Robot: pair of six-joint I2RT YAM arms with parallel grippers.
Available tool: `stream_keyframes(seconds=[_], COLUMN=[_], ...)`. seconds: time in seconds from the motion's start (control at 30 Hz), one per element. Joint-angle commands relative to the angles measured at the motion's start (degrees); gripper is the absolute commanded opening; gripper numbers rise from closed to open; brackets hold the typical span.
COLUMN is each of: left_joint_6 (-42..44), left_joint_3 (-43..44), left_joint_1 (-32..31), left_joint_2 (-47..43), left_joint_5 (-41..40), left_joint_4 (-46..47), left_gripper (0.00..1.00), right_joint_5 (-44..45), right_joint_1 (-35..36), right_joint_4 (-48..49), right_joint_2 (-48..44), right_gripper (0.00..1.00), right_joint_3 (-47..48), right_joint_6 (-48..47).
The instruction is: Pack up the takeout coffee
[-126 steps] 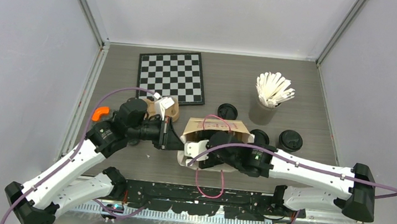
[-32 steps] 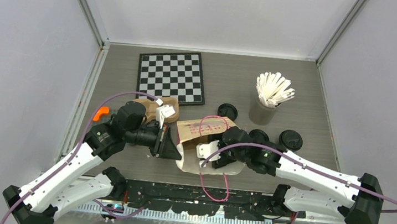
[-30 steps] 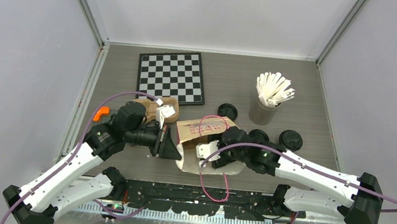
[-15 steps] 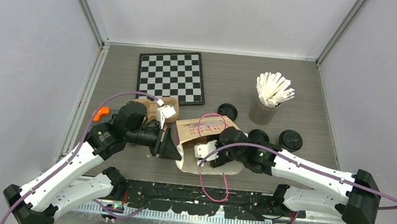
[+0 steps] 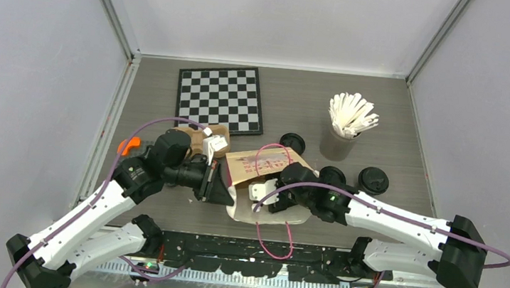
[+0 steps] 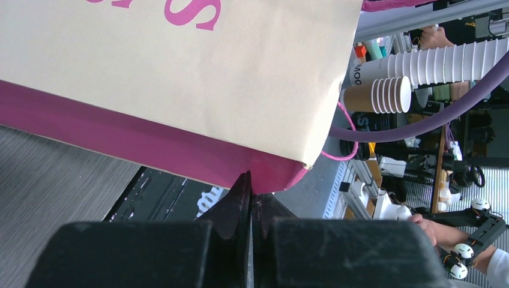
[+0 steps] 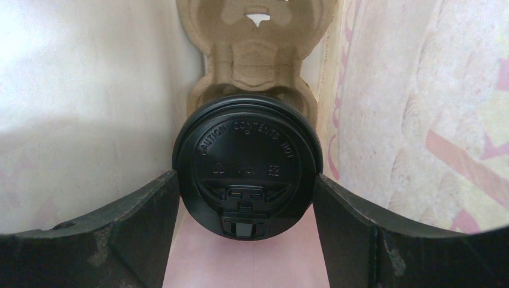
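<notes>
Right wrist view: cup gripped inside the bag, tray directly ahead

Inside the paper bag (image 5: 253, 164), near the middle of the table's (image 5: 300, 99) near edge, the right gripper (image 7: 246, 180) grasps the lidded black cup (image 7: 247, 153), one finger touching each side of the lid rim. The cup's long axis runs along the line of reach, lid facing the camera. The pulp tray (image 7: 255, 72) lies just beyond the cup with its far pocket bare. Whether the cup is seated in the near pocket cannot be told. The left gripper (image 6: 252, 189) is clenched on a magenta-edged corner of the bag, apparently steadying it. The next move probably calls for a straight push or release along that axis.
</notes>
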Motion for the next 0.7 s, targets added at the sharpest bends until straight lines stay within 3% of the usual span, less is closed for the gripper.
stream_keyframes(seconds=[0.0, 0.33, 0.67], left_joint_6=[-0.27, -0.75, -0.91], left_joint_3=[1.93, 2.06, 2.28], left_joint_1=[-0.23, -0.26, -0.26], left_joint_2=[0.05, 0.21, 0.63], left_joint_5=[1.88, 1.90, 1.72], left_joint_4=[1.19, 1.79, 2.24], left_gripper=[0.02, 0.02, 0.03], right_joint_5=[0.20, 0.19, 0.03], right_joint_1=[-1.30, -2.11, -2.08], right_joint_4=[0.64, 1.27, -4.88], right_joint_2=[1.48, 2.03, -0.80], right_gripper=[0.69, 0.72, 0.88], right_joint_3=[-0.94, -1.58, 1.90], right_joint_6=[0.61, 0.79, 0.87])
